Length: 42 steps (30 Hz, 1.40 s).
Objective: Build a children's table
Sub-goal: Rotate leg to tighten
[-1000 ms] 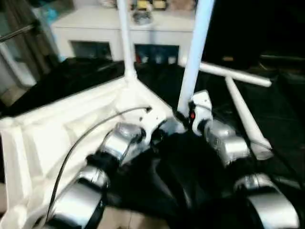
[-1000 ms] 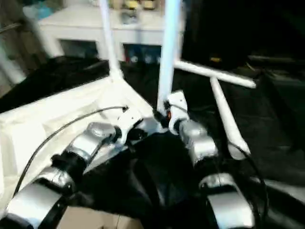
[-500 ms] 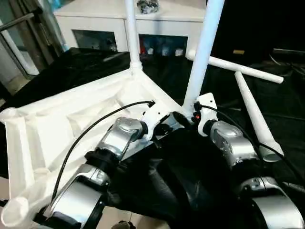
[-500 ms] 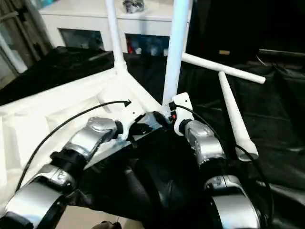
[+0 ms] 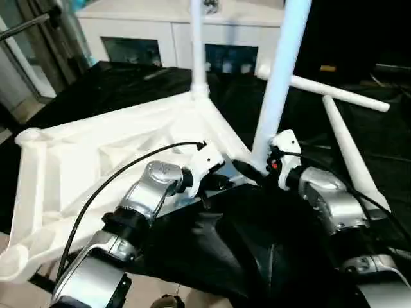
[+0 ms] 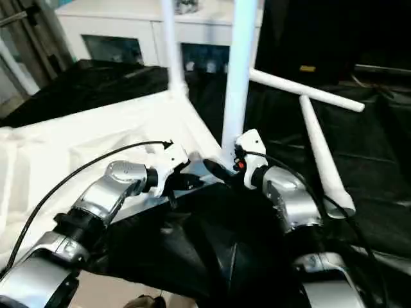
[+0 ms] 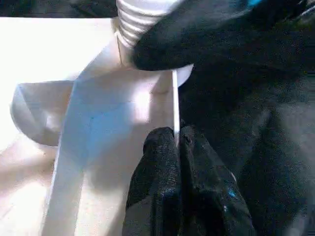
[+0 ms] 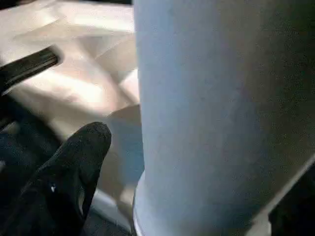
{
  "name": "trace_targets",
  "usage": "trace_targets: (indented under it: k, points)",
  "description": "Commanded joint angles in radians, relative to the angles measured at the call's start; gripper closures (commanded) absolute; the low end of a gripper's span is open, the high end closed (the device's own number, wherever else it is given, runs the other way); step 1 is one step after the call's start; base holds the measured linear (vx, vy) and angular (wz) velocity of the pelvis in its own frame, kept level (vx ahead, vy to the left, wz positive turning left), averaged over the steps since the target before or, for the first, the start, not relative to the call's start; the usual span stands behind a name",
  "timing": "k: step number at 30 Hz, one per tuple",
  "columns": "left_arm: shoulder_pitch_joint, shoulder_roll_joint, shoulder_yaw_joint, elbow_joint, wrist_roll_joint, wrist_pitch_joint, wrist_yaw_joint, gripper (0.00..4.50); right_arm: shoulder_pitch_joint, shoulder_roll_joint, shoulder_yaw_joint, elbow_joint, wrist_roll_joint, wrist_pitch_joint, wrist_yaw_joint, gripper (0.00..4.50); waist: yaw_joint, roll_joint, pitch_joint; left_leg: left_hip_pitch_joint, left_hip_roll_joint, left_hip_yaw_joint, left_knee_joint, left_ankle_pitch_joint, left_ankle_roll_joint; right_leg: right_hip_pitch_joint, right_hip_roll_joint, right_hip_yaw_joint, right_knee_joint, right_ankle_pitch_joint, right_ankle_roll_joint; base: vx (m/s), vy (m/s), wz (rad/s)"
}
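The children's table lies upside down: its white ribbed tabletop (image 5: 96, 147) rests on black cloth. One white leg (image 5: 198, 45) stands in the far corner socket, another leg (image 5: 282, 70) in the nearer corner. Two loose legs (image 5: 340, 95) (image 5: 352, 151) lie on the cloth to the right. My left gripper (image 7: 177, 135) is shut on the tabletop's thin rim close to the nearer leg. My right gripper (image 5: 257, 168) sits at the base of that leg (image 8: 211, 108), open, with one finger (image 8: 78, 162) standing clear of the tube and the other hidden behind it.
A white glass-door cabinet (image 5: 167, 32) stands behind the work. Black cloth (image 5: 96, 90) covers the surface and bunches up in front of my forearms. A metal rod (image 5: 26, 25) slants at the upper left, with pale floor (image 5: 19, 109) below it.
The head camera has shifted, so the whole picture has moved. My right gripper's fingers have spread apart at the base of the nearer upright leg. The left gripper keeps its pinch on the rim.
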Motion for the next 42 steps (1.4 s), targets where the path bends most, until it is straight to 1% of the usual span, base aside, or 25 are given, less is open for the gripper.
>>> trace_targets:
  k: [1, 4, 6, 8, 10, 12, 13, 14, 15, 17, 18, 23, 24, 26, 28, 30, 32, 33, 34, 35, 36, 37, 39, 40, 42]
  points:
    - [0.002, 0.005, -0.019, -0.065, -0.047, -0.027, -0.079, 4.5, 0.018, -0.013, 0.035, -0.059, 0.016, 0.017, 0.078, 0.2, 0.0, -0.017, -0.07, 0.038, 0.013, 0.005, -0.038, -0.148, 0.113, 0.041, -0.02, 0.019, -0.056, 0.141, -0.26, 0.0, 0.0, 0.0]
    - [0.026, 0.038, -0.029, -0.106, -0.063, -0.015, -0.135, 4.5, 0.05, -0.051, 0.05, -0.117, 0.028, 0.04, 0.13, 0.2, 0.0, -0.016, -0.067, 0.039, 0.016, 0.004, -0.042, -0.175, 0.103, 0.039, -0.02, 0.02, -0.058, 0.099, -0.264, 0.0, 0.0, 0.0]
    - [0.04, 0.058, -0.034, -0.122, -0.069, -0.03, -0.17, 4.5, 0.069, -0.074, 0.06, -0.147, 0.029, 0.051, 0.16, 0.2, -0.001, -0.015, -0.067, 0.04, 0.016, 0.004, -0.043, -0.186, 0.095, 0.037, -0.021, 0.021, -0.058, 0.078, -0.264, 0.0, 0.0, 0.0]
    - [0.061, 0.089, -0.043, -0.152, -0.08, -0.044, -0.233, 4.5, 0.093, -0.105, 0.072, -0.182, 0.034, 0.061, 0.195, 0.2, 0.0, -0.018, -0.066, 0.04, 0.016, 0.004, -0.044, -0.19, 0.09, 0.037, -0.022, 0.022, -0.061, 0.06, -0.259, 0.0, 0.0, 0.0]
    - [0.075, 0.117, -0.055, -0.18, -0.092, -0.039, -0.281, 4.5, 0.108, -0.126, 0.076, -0.204, 0.037, 0.067, 0.219, 0.44, 0.001, -0.019, -0.067, 0.039, 0.015, 0.004, -0.043, -0.179, 0.089, 0.037, -0.022, 0.022, -0.058, 0.062, -0.259, 0.0, 0.0, 0.0]
    - [0.079, 0.125, -0.058, -0.19, -0.096, -0.044, -0.294, 4.5, 0.114, -0.134, 0.078, -0.215, 0.038, 0.073, 0.227, 0.56, 0.001, -0.017, -0.067, 0.04, 0.015, 0.005, -0.042, -0.182, 0.09, 0.035, -0.02, 0.023, -0.058, 0.06, -0.262, 0.0, 0.0, 0.0]
    - [0.081, 0.128, -0.059, -0.194, -0.098, -0.04, -0.299, 4.5, 0.116, -0.136, 0.078, -0.219, 0.039, 0.075, 0.229, 0.75, 0.002, -0.016, -0.067, 0.04, 0.016, 0.005, -0.042, -0.18, 0.091, 0.036, -0.021, 0.023, -0.057, 0.062, -0.26, 0.0, 0.0, 0.0]
    - [0.081, 0.129, -0.059, -0.195, -0.098, -0.04, -0.299, 4.5, 0.117, -0.137, 0.077, -0.22, 0.039, 0.075, 0.229, 0.75, 0.002, -0.016, -0.067, 0.04, 0.016, 0.005, -0.042, -0.182, 0.09, 0.035, -0.021, 0.023, -0.057, 0.059, -0.261, 0.0, 0.0, 0.0]
    - [0.085, 0.136, -0.06, -0.199, -0.103, -0.039, -0.312, 4.5, 0.12, -0.141, 0.077, -0.227, 0.043, 0.079, 0.236, 0.75, 0.001, -0.015, -0.066, 0.04, 0.016, 0.004, -0.043, -0.193, 0.084, 0.034, -0.021, 0.023, -0.058, 0.048, -0.262, 0.0, 0.0, 0.0]
    - [0.089, 0.144, -0.065, -0.201, -0.104, -0.041, -0.33, 4.5, 0.125, -0.145, 0.079, -0.238, 0.049, 0.088, 0.246, 0.97, 0.0, -0.014, -0.065, 0.04, 0.016, 0.004, -0.045, -0.211, 0.076, 0.034, -0.021, 0.024, -0.058, 0.026, -0.261, 0.0, 0.0, 0.0]
    - [0.092, 0.147, -0.066, -0.203, -0.102, -0.045, -0.334, 4.5, 0.13, -0.149, 0.083, -0.248, 0.051, 0.094, 0.25, 1.06, -0.001, -0.017, -0.064, 0.039, 0.015, 0.005, -0.045, -0.218, 0.072, 0.035, -0.022, 0.025, -0.059, 0.016, -0.26, 0.0, 0.0, 0.0]
    - [0.089, 0.15, -0.062, -0.199, -0.1, -0.046, -0.327, 4.5, 0.14, -0.143, 0.09, -0.26, 0.054, 0.103, 0.25, 1.55, -0.001, -0.019, -0.065, 0.039, 0.014, 0.004, -0.044, -0.214, 0.065, 0.035, -0.022, 0.026, -0.059, 0.002, -0.253, 0.0, 0.0, 0.0]
    - [0.088, 0.151, -0.061, -0.196, -0.098, -0.047, -0.322, 4.5, 0.142, -0.141, 0.092, -0.262, 0.055, 0.105, 0.249, 1.55, -0.001, -0.019, -0.066, 0.04, 0.013, 0.004, -0.043, -0.21, 0.065, 0.035, -0.022, 0.026, -0.058, 0.005, -0.253, 0.0, 0.0, 0.0]
    - [0.087, 0.146, -0.057, -0.188, -0.094, -0.046, -0.303, 4.5, 0.147, -0.13, 0.096, -0.264, 0.057, 0.111, 0.24, 1.68, -0.001, -0.019, -0.066, 0.039, 0.013, 0.005, -0.042, -0.204, 0.067, 0.034, -0.022, 0.026, -0.058, 0.01, -0.255, 0.0, 0.0, 0.0]
    - [0.079, 0.128, -0.043, -0.167, -0.085, -0.029, -0.251, 4.5, 0.152, -0.097, 0.09, -0.25, 0.061, 0.127, 0.197, 1.7, -0.002, -0.02, -0.065, 0.039, 0.012, 0.005, -0.042, -0.2, 0.068, 0.033, -0.021, 0.026, -0.057, 0.012, -0.255, 0.0, 0.0, 0.0]
    - [0.069, 0.106, -0.028, -0.142, -0.073, -0.02, -0.189, 4.5, 0.145, -0.06, 0.079, -0.212, 0.044, 0.121, 0.125, 1.73, -0.004, -0.02, -0.065, 0.039, 0.012, 0.004, -0.042, -0.203, 0.064, 0.032, -0.022, 0.026, -0.058, 0.004, -0.255, 0.0, 0.0, 0.0]
    - [0.052, 0.076, -0.006, -0.111, -0.065, -0.006, -0.118, 4.5, 0.125, -0.013, 0.066, -0.145, 0.01, 0.12, 0.008, 1.73, -0.011, -0.021, -0.062, 0.04, 0.009, 0.004, -0.046, -0.234, 0.037, 0.03, -0.023, 0.027, -0.061, -0.048, -0.25, 0.0, 0.0, 0.0]
    - [0.04, 0.056, 0.007, -0.09, -0.057, 0.0, -0.066, 4.5, 0.112, 0.016, 0.057, -0.106, -0.006, 0.116, -0.058, 1.73, -0.012, -0.02, -0.062, 0.041, 0.009, 0.004, -0.048, -0.244, 0.028, 0.028, -0.023, 0.027, -0.063, -0.067, -0.246, 0.0, 0.0, 0.0]
    - [0.016, 0.018, 0.028, -0.057, -0.05, 0.02, 0.017, 4.5, 0.084, 0.072, 0.032, -0.034, -0.023, 0.111, -0.181, 1.74, -0.019, -0.022, -0.06, 0.04, 0.009, 0.002, -0.052, -0.264, 0.012, 0.03, -0.024, 0.027, -0.065, -0.098, -0.241, 0.0, 0.0, 0.0]
    - [0.013, 0.014, 0.03, -0.054, -0.05, 0.022, 0.025, 4.5, 0.081, 0.078, 0.029, -0.026, -0.025, 0.111, -0.195, 1.74, -0.026, -0.023, -0.061, 0.042, 0.007, 0.002, -0.053, -0.277, -0.003, 0.029, -0.023, 0.028, -0.066, -0.115, -0.236, 0.0, 0.0, 0.0]
    - [-0.005, -0.012, 0.042, -0.032, -0.046, 0.038, 0.075, 4.5, 0.057, 0.113, 0.011, 0.026, -0.032, 0.108, -0.277, 1.74, -0.028, -0.022, -0.06, 0.042, 0.007, 0.001, -0.054, -0.282, -0.006, 0.028, -0.023, 0.029, -0.067, -0.121, -0.233, 0.0, 0.0, 0.0]
    - [-0.023, -0.035, 0.051, -0.011, -0.042, 0.054, 0.12, 4.5, 0.034, 0.14, -0.003, 0.076, -0.037, 0.106, -0.344, 1.74, -0.036, -0.023, -0.057, 0.039, 0.004, 0.001, -0.055, -0.292, -0.011, 0.028, -0.021, 0.029, -0.069, -0.136, -0.228, 0.0, 0.0, 0.0]
    - [-0.052, -0.075, 0.061, 0.025, -0.035, 0.062, 0.19, 4.5, -0.009, 0.183, -0.028, 0.156, -0.039, 0.105, -0.451, 1.74, -0.038, -0.018, -0.058, 0.043, 0.003, 0.001, -0.055, -0.305, -0.018, 0.025, -0.023, 0.032, -0.075, -0.162, -0.218, 0.0, 0.0, 0.0]
    - [-0.061, -0.09, 0.063, 0.037, -0.034, 0.058, 0.213, 4.5, -0.022, 0.198, -0.031, 0.173, -0.037, 0.103, -0.468, 1.74, -0.037, -0.02, -0.059, 0.045, 0.004, 0.0, -0.055, -0.31, -0.019, 0.026, -0.022, 0.033, -0.077, -0.161, -0.214, 0.0, 0.0, 0.0]
    - [-0.071, -0.119, 0.061, 0.058, -0.027, 0.034, 0.244, 4.5, -0.044, 0.229, -0.028, 0.195, -0.042, 0.088, -0.488, 1.74, -0.035, -0.02, -0.06, 0.043, 0.003, 0.001, -0.054, -0.303, -0.01, 0.027, -0.02, 0.034, -0.078, -0.137, -0.209, 0.0, 0.0, 0.0]
